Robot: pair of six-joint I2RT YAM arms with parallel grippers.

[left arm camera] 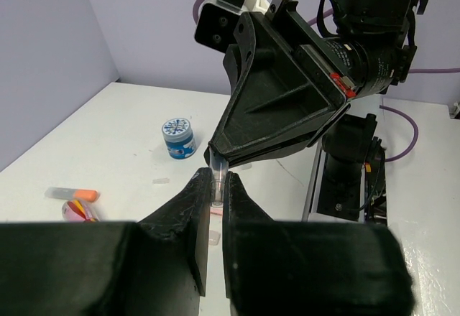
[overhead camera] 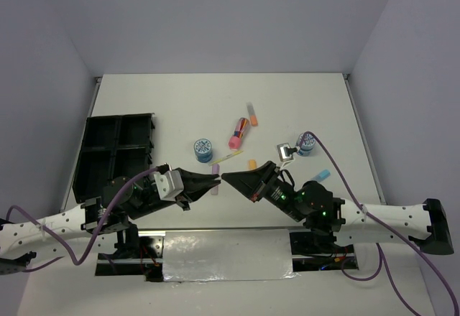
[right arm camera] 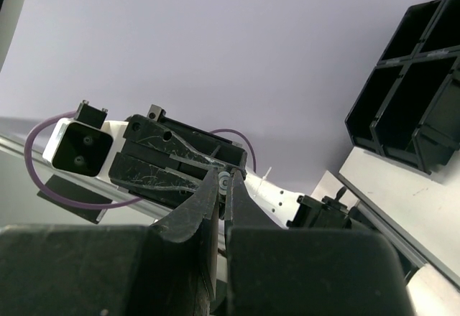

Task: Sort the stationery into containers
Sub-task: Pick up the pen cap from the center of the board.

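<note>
Left gripper (overhead camera: 213, 182): at 6 o'clock on the table, pointing to 3 o'clock, fingers clenched on a small clear tube (left arm camera: 215, 184).
Right gripper (overhead camera: 227, 179): pointing to 9 o'clock, tip to tip with the left gripper, fingers closed at the round end of the same tube.
Lilac stick: on the table, below the two tips.
Tray (overhead camera: 88, 151): black, with dividing walls, at 9 o'clock on the table and at 10 o'clock from the left gripper.
Blue roll (overhead camera: 203, 148): on the table at 12 o'clock from the grippers, near them.
Second blue roll (overhead camera: 307, 144): at 2 o'clock from the right gripper, well apart from the first.
Highlighter (overhead camera: 238, 133): pink and orange, lying flat at 2 o'clock from the blue roll.
Yellow pen (overhead camera: 226, 158): thin, at 4 o'clock from the blue roll.
Orange stick (overhead camera: 252, 163): short, at 3 o'clock from the yellow pen.
Orange-tipped pen (overhead camera: 251, 113): at 12 o'clock from the highlighter.
Light-blue stick (overhead camera: 323, 175): at 4 o'clock on the table, just beside the right arm.
</note>
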